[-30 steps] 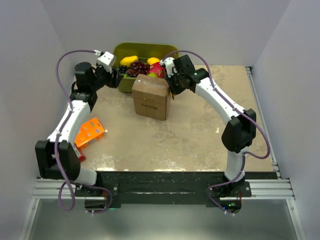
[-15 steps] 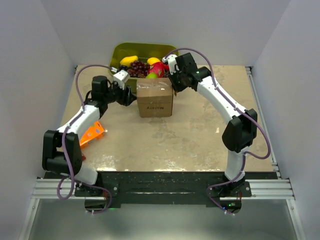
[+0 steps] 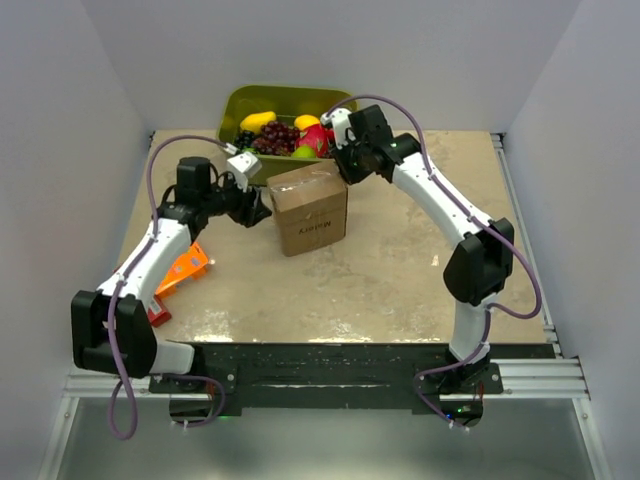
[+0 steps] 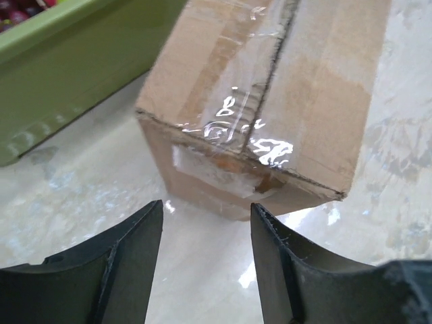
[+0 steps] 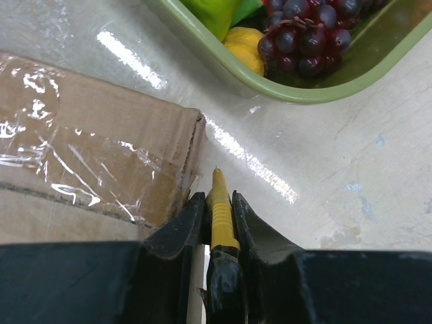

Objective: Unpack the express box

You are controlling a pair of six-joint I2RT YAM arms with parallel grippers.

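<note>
The express box (image 3: 310,208) stands on the table (image 3: 400,270), just in front of the green fruit bin (image 3: 290,96). My left claw (image 4: 206,208) is spread, facing the box's taped end. My right claw (image 5: 217,197) pinches a yellow tool (image 5: 222,219) beside the box's corner.

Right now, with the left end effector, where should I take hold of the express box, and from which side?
Probably its left end face, approached from the left, where the open left end effector points. The express box stands flat, and that face looks wider than the finger gap, so pinch one upright corner, leaving the taped seam free.
</note>
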